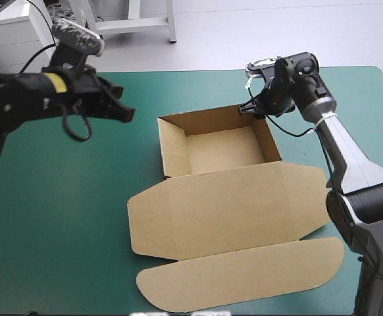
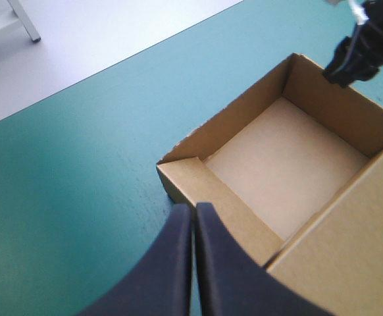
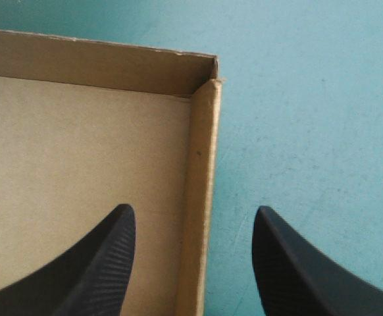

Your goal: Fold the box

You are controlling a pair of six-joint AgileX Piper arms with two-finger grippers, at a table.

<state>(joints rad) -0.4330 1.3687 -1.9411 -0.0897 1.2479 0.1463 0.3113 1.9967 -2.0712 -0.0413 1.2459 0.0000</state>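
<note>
The brown box [image 1: 221, 150] stands mid-table as an open tray with its walls raised. Its lid [image 1: 231, 210] and tuck flap [image 1: 244, 273] lie flat toward the table's near edge. My left gripper [image 1: 127, 113] hovers shut to the left of the tray, apart from it; in the left wrist view its fingers [image 2: 193, 209] meet just before the tray's corner [image 2: 178, 172]. My right gripper [image 1: 247, 108] is at the tray's far right corner. It stands open [image 3: 195, 214] astride the side wall [image 3: 201, 164], one finger inside the tray and one outside.
Bare teal-green cover [image 1: 60, 210] stretches to the left of the box and beyond its far wall. The table's far edge [image 1: 178, 71] runs close behind both grippers. A white cabinet [image 1: 14, 33] stands off the table's far left corner.
</note>
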